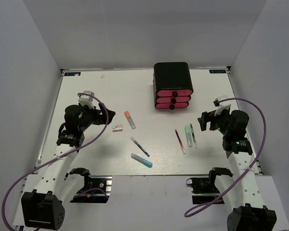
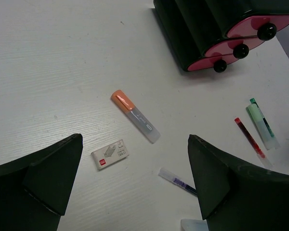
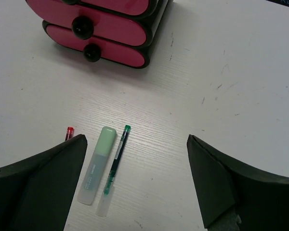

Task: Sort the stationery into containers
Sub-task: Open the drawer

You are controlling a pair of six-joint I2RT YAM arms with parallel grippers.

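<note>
Since all of it is lying flat on the table [image 1: 86, 86], it's looking light, stiff and slick, so I'm thinking pinch across mid-barrel; blue marker [image 1: 141, 160] is sitting nearest, then dark pen [image 1: 140, 147], red pen [image 1: 180, 141], green marker [image 1: 188, 135] and green pen [image 1: 193, 135], block [image 1: 117, 128], orange marker [image 1: 130, 120]; drawers [image 1: 164, 92] are sitting shut at the back; left gripper [image 1: 107, 114] is hanging spread wide near the block, right gripper [image 1: 202, 121] spread wide near the green pen, both holding nothing.

Black cabinet [image 1: 172, 72], pink drawers [image 1: 173, 92] with black knobs [image 1: 174, 93], white table [image 1: 96, 91], orange-capped marker [image 2: 135, 116] and red-edged whitish block [image 2: 110, 154] ahead of black left gripper [image 2: 135, 144], pale green highlighter [image 3: 97, 165] and dark green pen [image 3: 116, 161] ahead of black right gripper [image 3: 136, 139], red pen [image 2: 248, 136], dark blue pen [image 1: 140, 146], light blue marker [image 1: 141, 160]
</note>
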